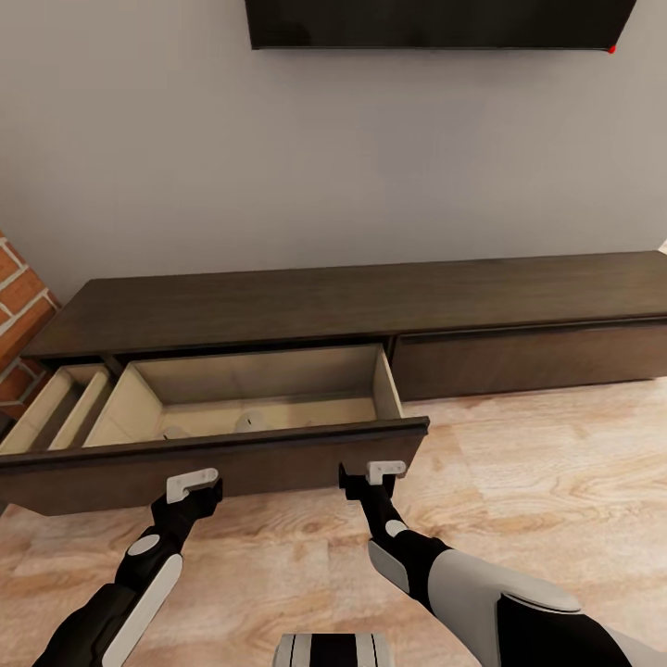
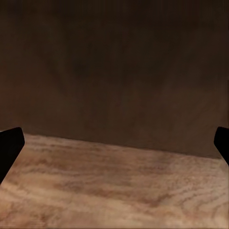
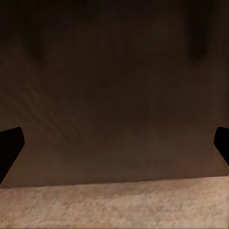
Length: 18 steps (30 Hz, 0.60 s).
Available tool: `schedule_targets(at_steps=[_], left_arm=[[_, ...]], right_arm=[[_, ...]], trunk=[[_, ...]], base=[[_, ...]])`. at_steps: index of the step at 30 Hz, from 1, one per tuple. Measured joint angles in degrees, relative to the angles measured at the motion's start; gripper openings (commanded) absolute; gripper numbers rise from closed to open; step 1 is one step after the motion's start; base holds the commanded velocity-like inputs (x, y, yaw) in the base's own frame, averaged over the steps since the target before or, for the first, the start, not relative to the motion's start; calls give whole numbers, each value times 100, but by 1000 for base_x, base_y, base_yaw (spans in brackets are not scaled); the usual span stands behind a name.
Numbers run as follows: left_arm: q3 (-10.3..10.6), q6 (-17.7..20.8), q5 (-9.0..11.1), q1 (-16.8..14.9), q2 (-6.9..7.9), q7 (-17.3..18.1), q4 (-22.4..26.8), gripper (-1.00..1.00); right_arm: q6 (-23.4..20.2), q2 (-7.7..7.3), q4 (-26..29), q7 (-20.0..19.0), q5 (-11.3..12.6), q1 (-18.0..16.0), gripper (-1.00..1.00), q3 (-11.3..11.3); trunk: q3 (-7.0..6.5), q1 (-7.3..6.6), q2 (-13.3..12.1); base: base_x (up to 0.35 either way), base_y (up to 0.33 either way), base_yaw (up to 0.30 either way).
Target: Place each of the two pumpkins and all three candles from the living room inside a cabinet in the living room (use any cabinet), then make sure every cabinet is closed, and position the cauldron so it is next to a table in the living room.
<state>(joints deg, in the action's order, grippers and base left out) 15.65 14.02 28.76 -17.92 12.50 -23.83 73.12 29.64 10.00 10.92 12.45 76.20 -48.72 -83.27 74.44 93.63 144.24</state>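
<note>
The long low dark brown wooden cabinet point(image 1: 371, 306) runs along the grey wall at 12 o'clock, its wide left drawer point(image 1: 213, 463) pulled out, showing a pale beige interior. The left claw point(image 1: 193, 482) and right claw point(image 1: 384, 471) sit against the drawer front, both spread wide, holding nothing.

Dark cabinet point(image 1: 371, 306), drawer out; perhaps candles point(image 1: 248, 421) inside.

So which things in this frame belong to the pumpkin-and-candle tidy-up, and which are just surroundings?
Job:
cabinet
its open drawer, pale shapes inside too hidden to identify
left gripper and right gripper, both at the drawer front

Surroundings:
TV
brick wall
wood floor
</note>
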Motion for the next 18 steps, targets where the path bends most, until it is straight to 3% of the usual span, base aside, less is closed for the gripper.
schedule_targets(at_steps=[11,18], left_arm=[[-15,1,21,0,7,3,0,100],[-3,-8,5,-1,16,-18,0,100]], right_arm=[[-32,0,2,-11,-5,0,100,-25],[-41,0,-6,-16,-7,-1,100,-8]], trunk=[[0,0,0],[0,1,0]], base=[[116,1,0],[20,0,0]])
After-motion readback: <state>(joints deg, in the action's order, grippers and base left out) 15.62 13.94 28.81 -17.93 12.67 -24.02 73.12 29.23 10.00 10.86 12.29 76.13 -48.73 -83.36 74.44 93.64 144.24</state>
